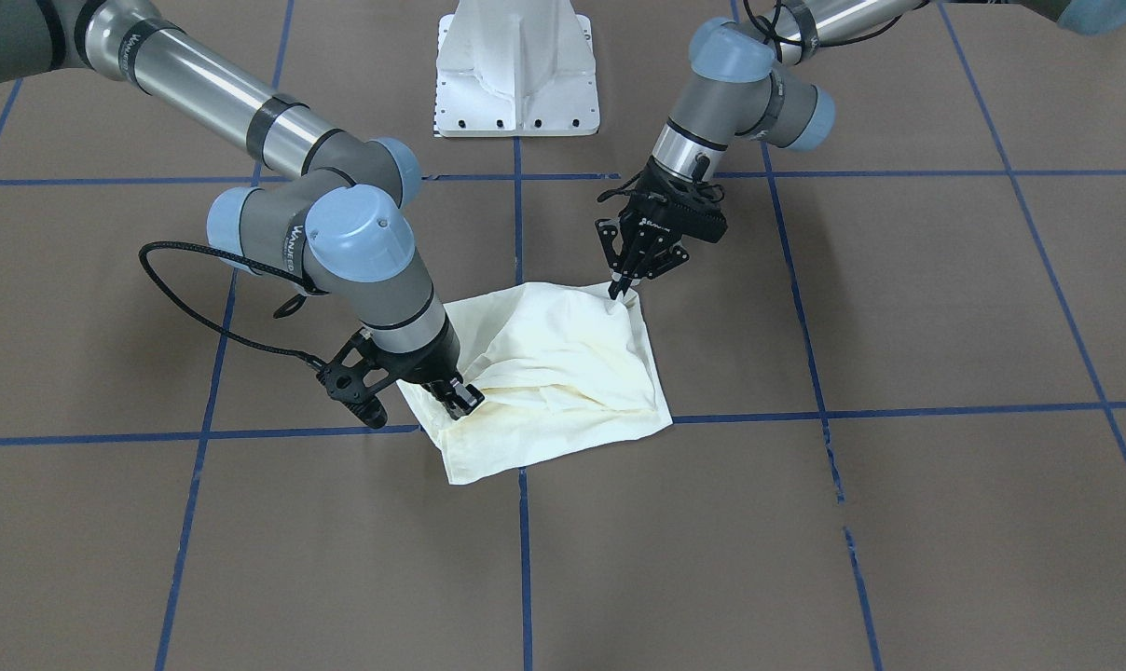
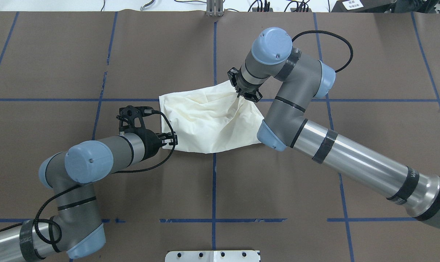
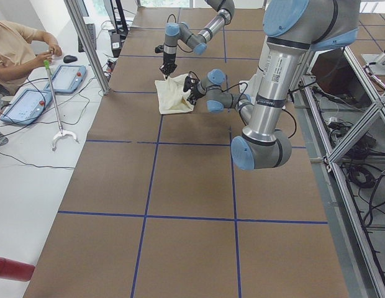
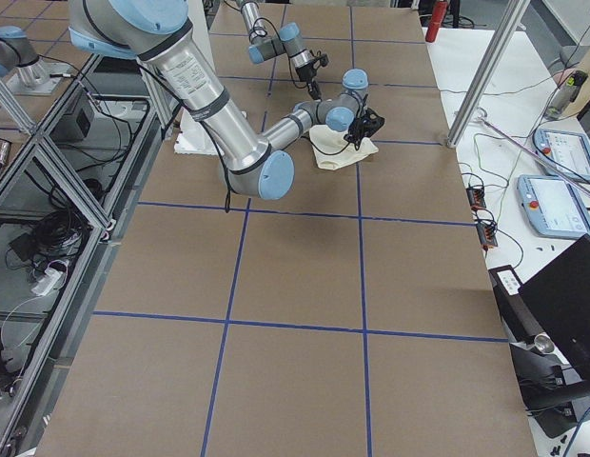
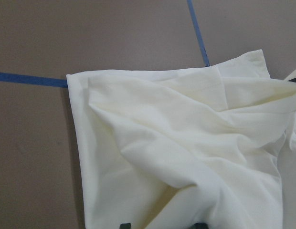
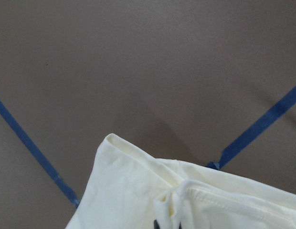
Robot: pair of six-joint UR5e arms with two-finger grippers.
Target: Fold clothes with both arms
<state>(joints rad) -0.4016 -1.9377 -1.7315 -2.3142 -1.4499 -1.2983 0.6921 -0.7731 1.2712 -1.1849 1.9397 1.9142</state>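
The cream shirt (image 1: 563,373) lies folded into a crumpled, roughly square bundle at the table's middle, plain side up; its cat print and lettering are hidden. It also shows in the overhead view (image 2: 205,123). My left gripper (image 1: 619,287) is shut on the shirt's corner nearest the robot's base and lifts it into a small peak; in the overhead view this gripper (image 2: 168,140) is at the shirt's near left corner. My right gripper (image 1: 460,396) is shut on the opposite far corner (image 2: 242,94), where creases radiate from its fingers. The right wrist view shows a bunched hem (image 6: 172,200).
The white pedestal base (image 1: 516,75) stands at the table's robot side. Blue tape lines (image 1: 524,522) grid the brown table cover. An operator (image 3: 18,49) with tablets and a grabber stick (image 3: 56,105) sits beside the table's far edge.
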